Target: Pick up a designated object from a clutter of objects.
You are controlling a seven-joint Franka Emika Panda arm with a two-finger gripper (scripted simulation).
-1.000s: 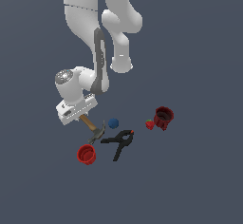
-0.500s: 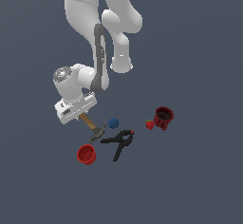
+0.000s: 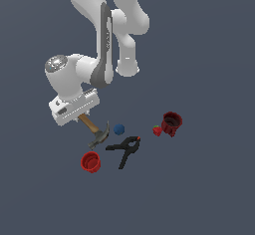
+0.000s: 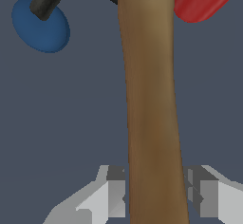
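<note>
The hammer is lifted off the bench with its wooden handle running up under the gripper and its dark head pointing toward the red cup. In the wrist view the handle is passing between the two fingers, which are standing on either side of it, so the gripper is looking closed on the handle. The step in hand is the lift, and doing it well probably means keeping hold of the handle while lifting straight up. The grip point is lying far from the heavy head, so the hammer may be tipping head-down on the lift; a firm squeeze and a slow rise should help. The ball is sitting just beside the head and the clamp near it, so a swinging head could be nudging them. The mug and strawberry are standing well apart from the hammer.
</note>
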